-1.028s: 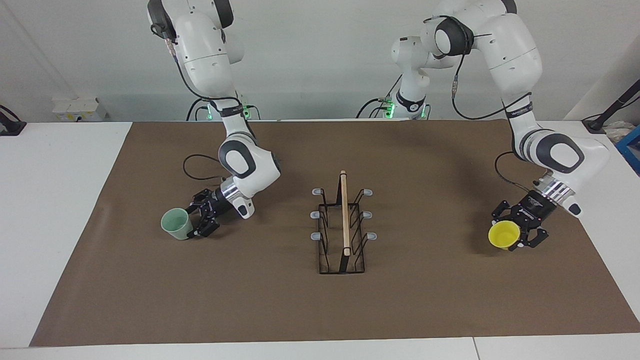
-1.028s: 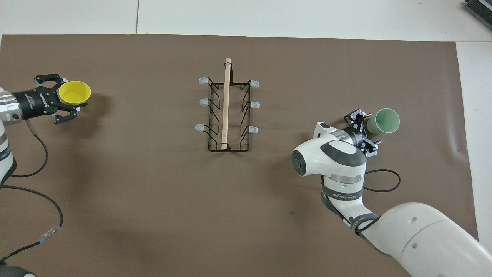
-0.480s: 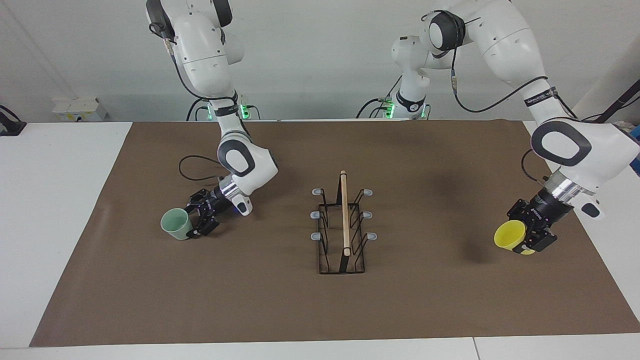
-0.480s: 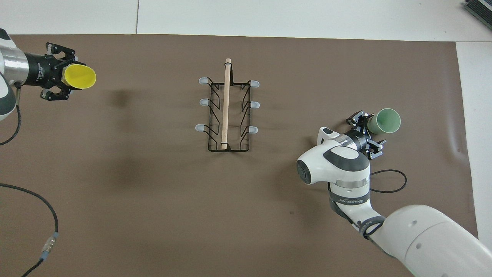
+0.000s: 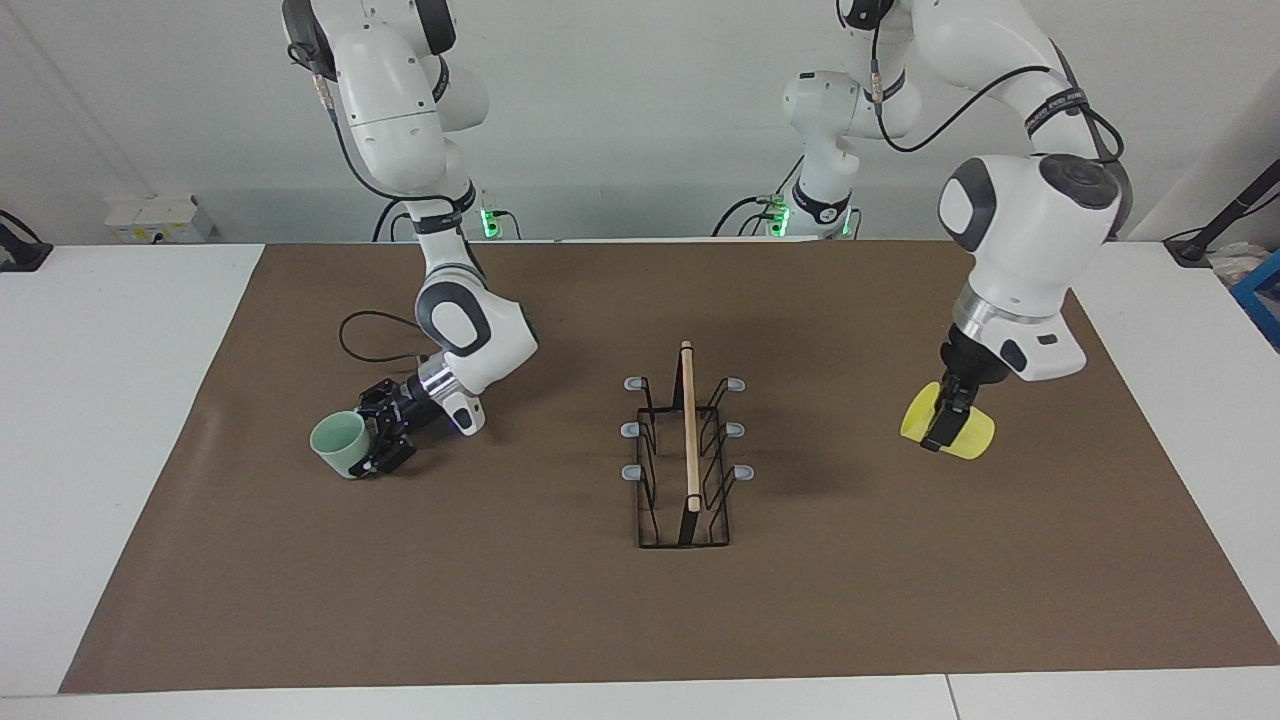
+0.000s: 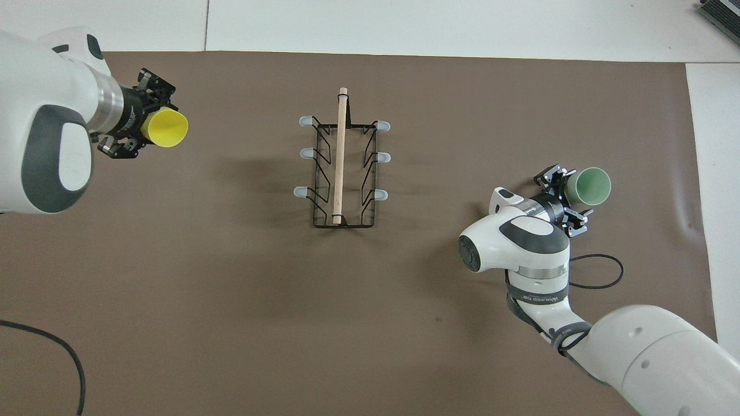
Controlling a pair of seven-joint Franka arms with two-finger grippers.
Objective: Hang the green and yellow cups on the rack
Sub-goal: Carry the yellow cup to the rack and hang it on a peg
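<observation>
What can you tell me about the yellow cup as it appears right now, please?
The yellow cup is a small, handleless, tapered tumbler of bright, plastic-looking material. The left gripper is shut on it and holds it in the air, tipped on its side with its open mouth toward the rack, over the brown mat at the left arm's end.

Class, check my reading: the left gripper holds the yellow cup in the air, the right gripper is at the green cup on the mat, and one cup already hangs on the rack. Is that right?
Not quite. The rack is still bare; the facing view shows no cup on its prongs. The rest stands: the left gripper holds the yellow cup in the air, and the right gripper is at the green cup on the mat.
</observation>
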